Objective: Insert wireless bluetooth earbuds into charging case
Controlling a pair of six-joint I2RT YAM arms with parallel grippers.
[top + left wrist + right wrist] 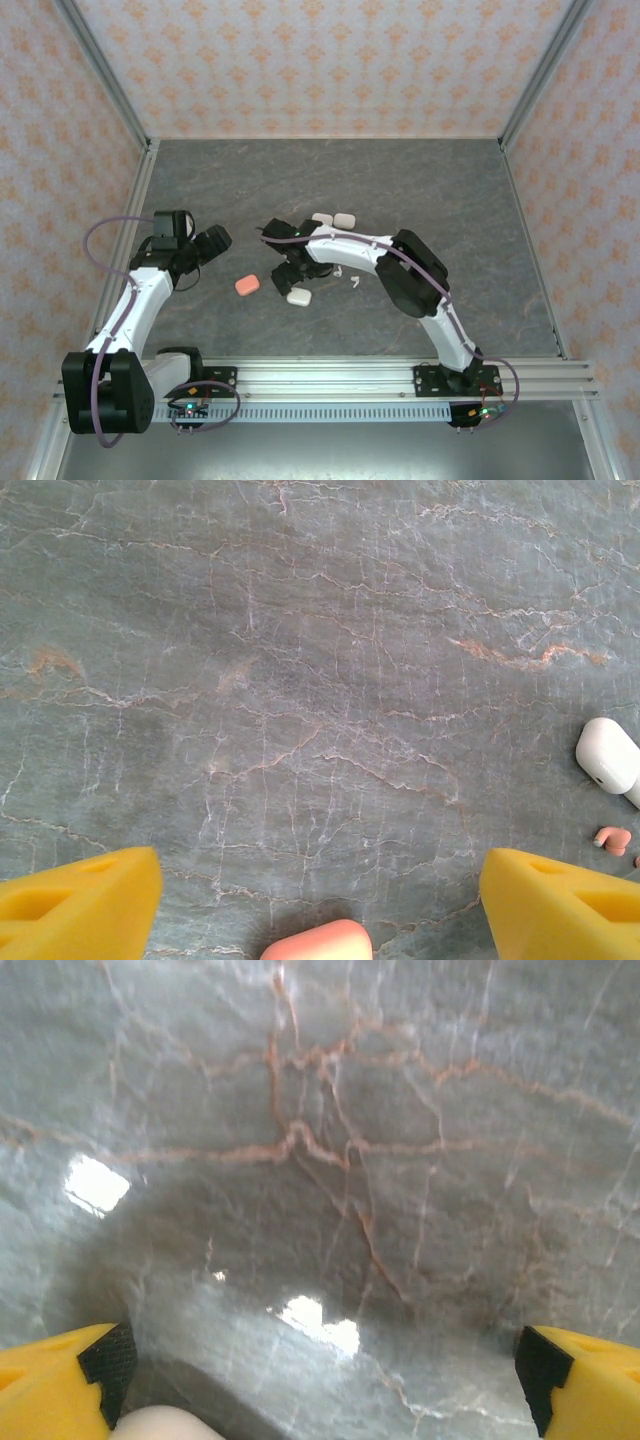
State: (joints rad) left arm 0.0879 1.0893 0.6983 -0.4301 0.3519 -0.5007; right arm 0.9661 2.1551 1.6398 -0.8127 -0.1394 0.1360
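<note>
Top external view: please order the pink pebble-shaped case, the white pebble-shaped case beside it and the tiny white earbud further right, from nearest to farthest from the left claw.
1. Pink pebble-shaped plastic case: just right of the left claw, toward the arm bases.
2. White pebble-shaped plastic case: right of the pink one.
3. Tiny white plastic earbud: farthest right.

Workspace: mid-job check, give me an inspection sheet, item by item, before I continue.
Surface: grey veined marble table, no spills seen.
Job's things: white earbuds loose by right arm; pink earbud; pink case, white cases.
Clutter: nothing seen.
Tools: left tool open, empty, near pink case; right tool open, empty.
Cables: purple cable loops off left arm.
Surroundings: patterned walls.
</note>
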